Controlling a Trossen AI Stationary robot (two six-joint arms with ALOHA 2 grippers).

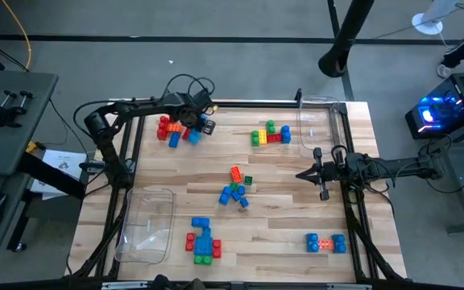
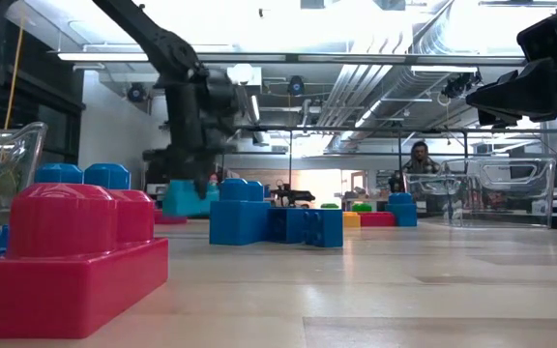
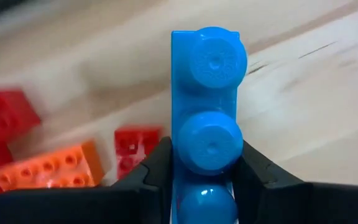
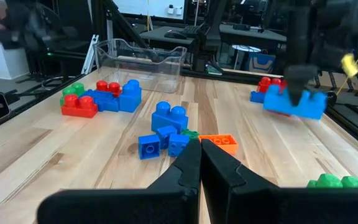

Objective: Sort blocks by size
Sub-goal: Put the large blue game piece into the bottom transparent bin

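Pinching, left jaws: a large blue block (image 3: 207,124) is seen clamped between the two dark fingers (image 3: 151,180) across its narrow sides, studs facing the wrist camera.
Left gripper (image 1: 198,121): placed at the upper left of the high view, over a cluster of red, orange and blue blocks (image 1: 171,130).
Right gripper (image 1: 306,174): jaws pressed together on nothing, held at the right of the high view, waiting.
Handling of the block: judged light, rigid, hollow plastic; smooth side walls are likely to slip if gripped askew, so flat opposite sides are judged the best hold, as taken here.
Other blocks: groups are spread over the bench (image 1: 296,234), at centre (image 1: 235,189), upper centre (image 1: 270,135), lower centre (image 1: 203,241) and lower right (image 1: 325,242) of the high view.
Tubs: one clear tub (image 1: 145,225) lies at lower left, another (image 1: 319,121) at upper right.
Left wrist view only: finger contact on the block's sides is shown.
Right wrist view only: the block (image 4: 294,102) is shown raised above the bench, tilted.
High view only: the layout of groups and tubs is given; the grip itself is hidden.
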